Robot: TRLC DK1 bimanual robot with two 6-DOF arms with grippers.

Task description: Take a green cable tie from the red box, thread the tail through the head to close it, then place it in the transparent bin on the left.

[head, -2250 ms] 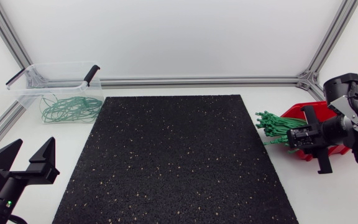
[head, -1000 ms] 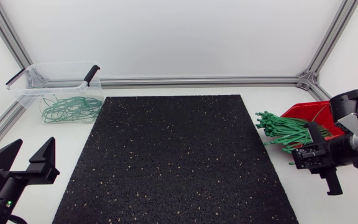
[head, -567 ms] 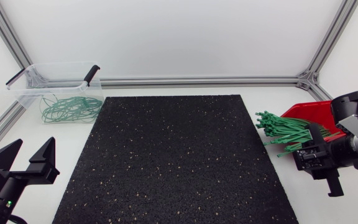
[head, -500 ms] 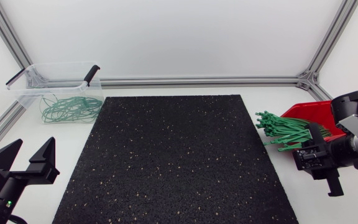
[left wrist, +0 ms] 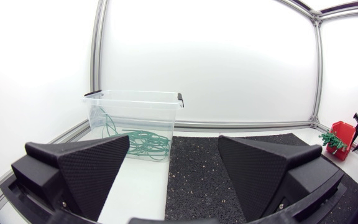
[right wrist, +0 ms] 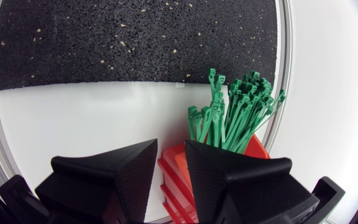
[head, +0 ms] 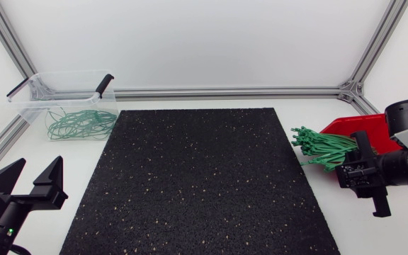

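The red box (head: 365, 129) stands at the table's right edge, and a bundle of green cable ties (head: 321, 147) sticks out of it toward the black mat (head: 197, 177). My right gripper (head: 356, 177) hovers over the box's near end. In the right wrist view its fingers (right wrist: 107, 177) stand a little apart with nothing between them, just above the box's red rim (right wrist: 178, 167), and the tie heads (right wrist: 235, 115) fan out ahead. The transparent bin (head: 62, 99) at the far left holds looped green ties (head: 80, 124). My left gripper (head: 28, 182) rests open at the near left, empty.
The mat covers the middle of the table. An aluminium frame rail (head: 225, 92) runs along the back and down both sides. A strip of white tabletop (right wrist: 92, 118) lies between the mat and the red box.
My right gripper went from shut to slightly open and drew a little to the right. A tie that trailed toward it now lies back with the bundle. The left arm stayed still.
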